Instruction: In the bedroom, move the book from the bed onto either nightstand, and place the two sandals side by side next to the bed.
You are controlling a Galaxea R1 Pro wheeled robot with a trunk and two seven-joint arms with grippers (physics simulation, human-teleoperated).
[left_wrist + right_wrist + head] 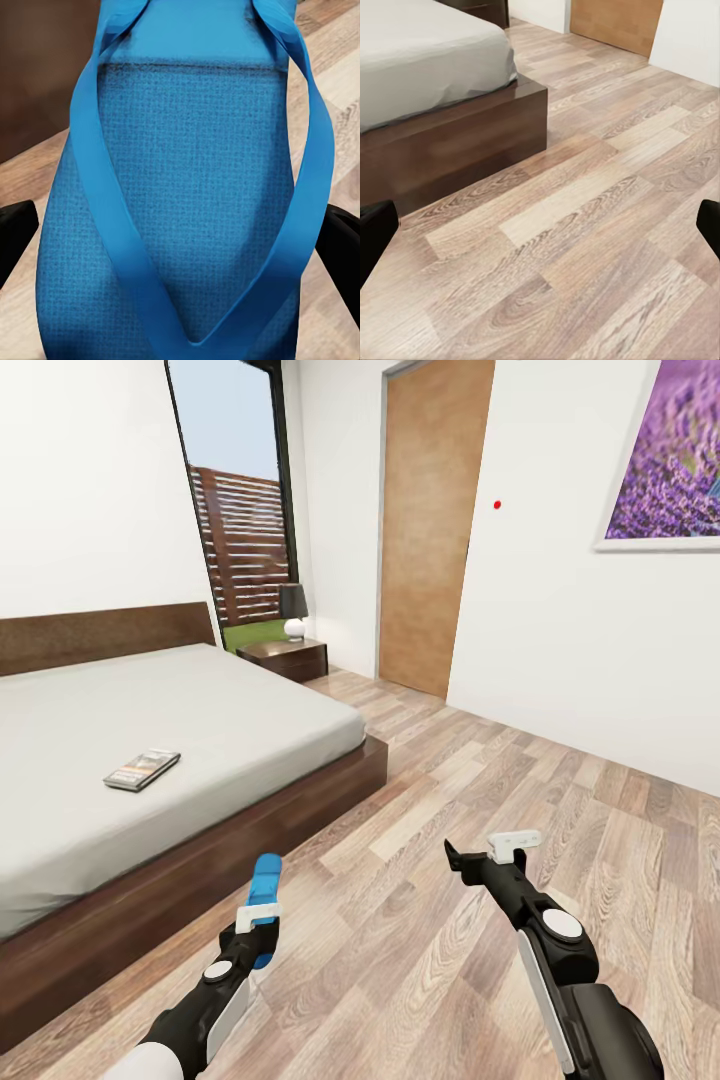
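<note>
While one sandal (pixel 266 900) (seemingly gripped) hangs

No lettering is legible anywhere; the cover of the book (pixel 142 769) lying on the bed (pixel 120 760) is too small to read.

Left gripper (pixel 262 920) is clamped on a sandal (pixel 267 890); right gripper (pixel 487 852) hangs spread, empty.

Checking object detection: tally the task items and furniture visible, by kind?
Bright blue flat sandal, in left gripper: 1
Thin dark paperback book: 1
Dark brown-framed bed: 1
Dark brown wooden nightstand: 1
Dark-shaded table lamp: 1
Total: 5
</note>
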